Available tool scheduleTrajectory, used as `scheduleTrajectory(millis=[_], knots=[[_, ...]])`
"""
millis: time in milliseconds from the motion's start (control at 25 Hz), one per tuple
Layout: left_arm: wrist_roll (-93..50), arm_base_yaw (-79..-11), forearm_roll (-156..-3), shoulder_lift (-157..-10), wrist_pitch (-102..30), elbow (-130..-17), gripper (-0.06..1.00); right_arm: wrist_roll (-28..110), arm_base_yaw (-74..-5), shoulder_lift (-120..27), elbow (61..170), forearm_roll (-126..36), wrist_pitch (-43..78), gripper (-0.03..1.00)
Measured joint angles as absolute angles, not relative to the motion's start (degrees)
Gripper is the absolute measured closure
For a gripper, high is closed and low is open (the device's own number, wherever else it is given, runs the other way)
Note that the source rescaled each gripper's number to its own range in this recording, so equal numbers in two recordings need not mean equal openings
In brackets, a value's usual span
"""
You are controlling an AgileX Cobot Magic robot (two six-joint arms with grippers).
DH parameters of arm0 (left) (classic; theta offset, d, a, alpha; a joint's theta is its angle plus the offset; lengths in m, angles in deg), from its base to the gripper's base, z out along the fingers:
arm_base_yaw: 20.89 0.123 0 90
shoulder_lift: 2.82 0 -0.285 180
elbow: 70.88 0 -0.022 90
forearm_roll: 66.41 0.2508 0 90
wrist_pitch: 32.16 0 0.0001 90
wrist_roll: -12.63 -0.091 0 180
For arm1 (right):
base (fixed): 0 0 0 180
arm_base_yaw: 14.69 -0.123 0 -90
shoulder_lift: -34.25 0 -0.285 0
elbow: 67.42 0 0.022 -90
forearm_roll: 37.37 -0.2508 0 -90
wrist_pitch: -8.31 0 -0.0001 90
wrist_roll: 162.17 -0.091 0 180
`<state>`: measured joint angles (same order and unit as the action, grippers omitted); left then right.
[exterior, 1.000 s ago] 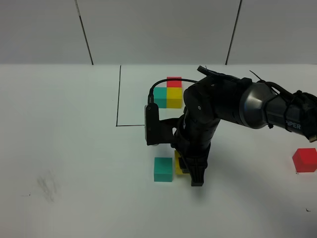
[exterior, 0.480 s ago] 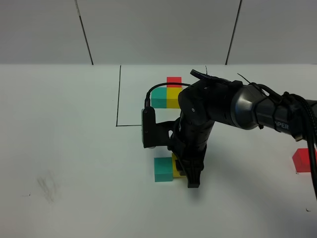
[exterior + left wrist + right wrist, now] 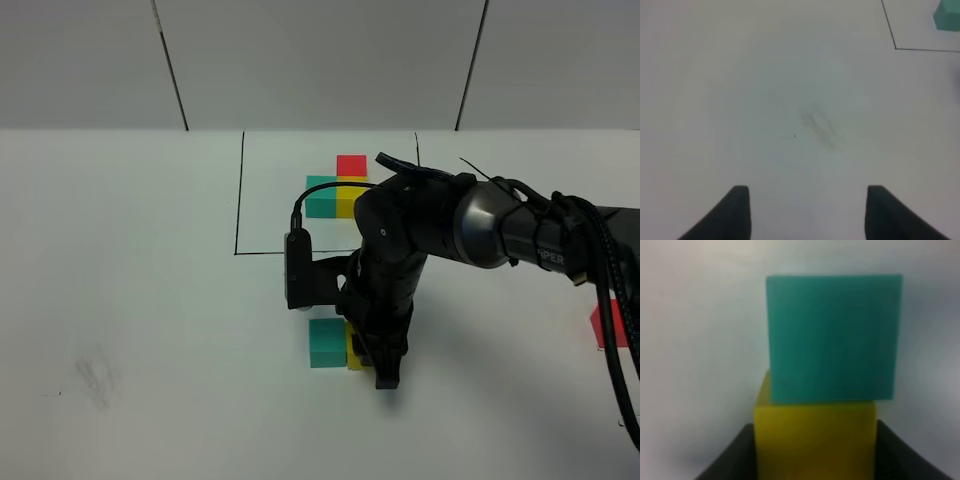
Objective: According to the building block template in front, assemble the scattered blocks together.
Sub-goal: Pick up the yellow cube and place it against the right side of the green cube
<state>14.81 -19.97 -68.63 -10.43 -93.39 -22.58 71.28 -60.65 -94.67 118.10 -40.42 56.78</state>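
Three loose cubes, high cam: teal cube (image 3: 326,343) touches yellow cube (image 3: 354,350), which R gripper (image 3: 372,358) clamps, just outside template (image 3: 338,188) frame; red cube (image 3: 600,328) far right. L wrist: L gripper (image 3: 805,212) fingers apart above bare table (image 3: 765,100). R wrist: yellow pinched, teal flush against it.

Even bright light; wrist views seemingly blurred.

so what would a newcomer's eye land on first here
The black right arm dominates the middle, its gripper clamped on the yellow cube right against the teal cube. Behind sits the framed template trio, and a lone red cube lies at the far right edge.
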Motion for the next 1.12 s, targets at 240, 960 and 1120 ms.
scheduleTrajectory(millis=[240, 960, 1120], knots=[[14.8, -20.0, -68.6, -10.4, -93.4, -22.6, 0.78, 71.3, -60.6, -96.0, 119.9, -40.7, 57.2, 0.97], [14.8, -20.0, -68.6, -10.4, -93.4, -22.6, 0.78, 65.3, -60.2, -97.0, 122.1, -40.5, 60.1, 0.97], [14.8, -20.0, -68.6, -10.4, -93.4, -22.6, 0.78, 66.1, -60.2, -97.0, 122.1, -40.3, 60.1, 0.97]])
